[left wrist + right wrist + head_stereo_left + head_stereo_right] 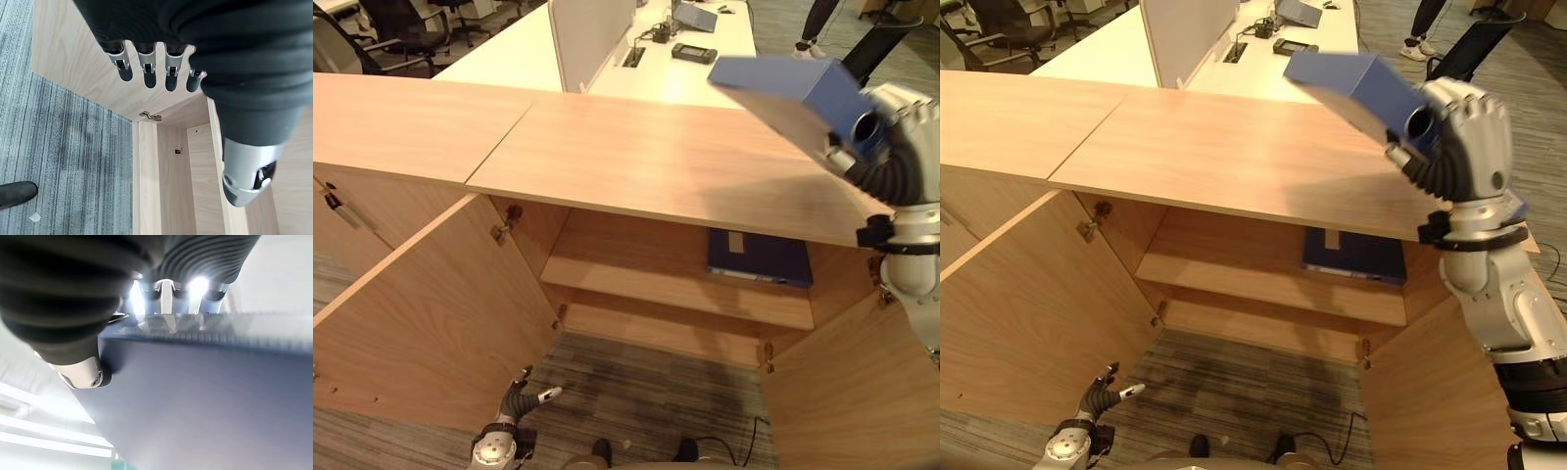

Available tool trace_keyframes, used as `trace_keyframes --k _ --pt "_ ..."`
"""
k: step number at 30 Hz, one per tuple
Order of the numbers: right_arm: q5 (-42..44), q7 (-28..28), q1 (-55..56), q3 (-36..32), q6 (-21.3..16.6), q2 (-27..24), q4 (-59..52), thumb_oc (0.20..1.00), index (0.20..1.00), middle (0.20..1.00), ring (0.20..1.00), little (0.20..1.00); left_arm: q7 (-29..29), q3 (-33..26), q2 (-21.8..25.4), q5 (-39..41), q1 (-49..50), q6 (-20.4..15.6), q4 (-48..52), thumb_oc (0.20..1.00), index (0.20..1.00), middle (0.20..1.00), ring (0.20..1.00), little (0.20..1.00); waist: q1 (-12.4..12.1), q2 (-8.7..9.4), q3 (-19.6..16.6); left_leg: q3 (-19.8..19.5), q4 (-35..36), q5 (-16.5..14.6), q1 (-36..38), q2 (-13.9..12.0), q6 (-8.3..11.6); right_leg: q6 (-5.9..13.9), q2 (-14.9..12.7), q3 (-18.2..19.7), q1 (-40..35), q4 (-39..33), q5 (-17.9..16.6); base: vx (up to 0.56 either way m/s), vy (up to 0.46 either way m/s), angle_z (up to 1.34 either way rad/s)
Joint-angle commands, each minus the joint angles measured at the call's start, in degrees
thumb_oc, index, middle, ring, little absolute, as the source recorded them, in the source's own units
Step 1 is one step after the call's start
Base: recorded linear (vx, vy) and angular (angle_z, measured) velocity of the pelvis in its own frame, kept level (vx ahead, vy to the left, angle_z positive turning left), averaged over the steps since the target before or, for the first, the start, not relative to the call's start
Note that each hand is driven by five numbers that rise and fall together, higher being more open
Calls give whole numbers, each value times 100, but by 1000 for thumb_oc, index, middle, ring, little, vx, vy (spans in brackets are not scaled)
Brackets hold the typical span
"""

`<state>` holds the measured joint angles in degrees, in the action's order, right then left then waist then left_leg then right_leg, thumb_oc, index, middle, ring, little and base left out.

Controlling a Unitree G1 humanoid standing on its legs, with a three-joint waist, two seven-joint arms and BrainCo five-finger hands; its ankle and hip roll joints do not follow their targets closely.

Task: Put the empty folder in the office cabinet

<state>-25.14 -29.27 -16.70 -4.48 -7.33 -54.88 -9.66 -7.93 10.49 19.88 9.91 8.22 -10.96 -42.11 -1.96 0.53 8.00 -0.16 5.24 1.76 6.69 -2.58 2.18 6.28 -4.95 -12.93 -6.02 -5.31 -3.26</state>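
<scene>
My right hand [1464,132] is shut on a blue box folder [1356,86], holding it tilted above the right end of the cabinet's wooden top [1234,157]. In the right wrist view the folder's blue side [205,401] lies pinched between my fingers [166,293] and thumb [80,369]. The cabinet stands with both doors swung out; a second blue folder [759,257] lies flat on its inner shelf [675,289]. My left hand [519,397] hangs low by the open left door [431,313], fingers relaxed.
The right door [852,392] stands open at the lower right. Behind the cabinet is a white desk [519,49] with a divider panel [592,34] and small devices. Office chairs [391,34] stand at the far left. A person's legs [1425,24] show at the back.
</scene>
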Motion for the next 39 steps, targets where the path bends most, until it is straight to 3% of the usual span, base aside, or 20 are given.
trace_keyframes --k 1,6,12,14,18,24,25,30,39 --pt "807 -424 -667 -313 -257 -8 -383 200 200 200 200 200 -117 -85 115 214 -376 -119 -171 1000 1000 1000 1000 1000 -62 80 -294 30 -49 -187 -134 -295 268 168 -115 178 -397 172 707 8 19 -3" --pt "1567 -331 -767 -418 -508 243 -390 200 200 200 200 200 -128 -125 89 248 -358 -101 -258 1000 1000 1000 1000 1000 -82 96 -339 50 -46 -196 -140 -288 264 167 -121 211 -372 156 688 9 13 -5" --pt "3111 80 -842 -388 -976 612 -450 200 200 200 200 200 -107 -195 68 329 -376 -53 -374 1000 1000 1000 1000 1000 -93 105 -392 91 -43 -200 -138 -275 268 167 -131 244 -340 164 673 -5 21 -4" --pt "4293 423 -842 -241 -1285 856 -477 200 200 200 200 200 -103 -230 53 402 -393 2 -382 1000 1000 1000 1000 1000 -81 110 -391 110 -46 -202 -125 -276 275 163 -133 254 -335 177 676 0 0 0" --pt "5719 1101 -843 -5 -1510 957 -588 200 200 200 200 200 -72 -311 63 499 -420 64 -400 1000 1000 1000 1000 1000 -58 126 -395 141 -44 -204 -106 -278 289 159 -138 274 -319 210 676 0 0 0" --pt "7243 1926 -794 340 -1585 839 -686 200 200 200 200 200 2 -341 125 510 -399 107 -376 1000 1000 1000 1000 1000 -34 156 -411 187 -40 -266 -41 -302 325 170 -135 295 -338 233 717 -9 3 0" --pt "7811 2237 -780 530 -1558 814 -731 200 200 200 200 200 31 -328 170 488 -424 115 -362 1000 1000 1000 1000 1000 -28 168 -407 206 -40 -253 -38 -303 335 173 -140 302 -319 243 704 0 0 0" --pt "8610 2795 -696 826 -1419 678 -803 200 200 200 200 200 90 -349 223 484 -449 91 -293 1000 1000 1000 1000 1000 -17 175 -416 230 -31 -235 -20 -307 347 190 -161 291 -323 251 681 -15 8 -3" --pt "8791 3129 -545 1078 -1088 699 -698 200 200 200 200 200 152 -377 180 558 -496 59 -303 1000 1000 1000 1000 1000 -29 148 -420 247 -24 -203 -18 -288 350 202 -197 288 -314 225 641 -18 10 -4"
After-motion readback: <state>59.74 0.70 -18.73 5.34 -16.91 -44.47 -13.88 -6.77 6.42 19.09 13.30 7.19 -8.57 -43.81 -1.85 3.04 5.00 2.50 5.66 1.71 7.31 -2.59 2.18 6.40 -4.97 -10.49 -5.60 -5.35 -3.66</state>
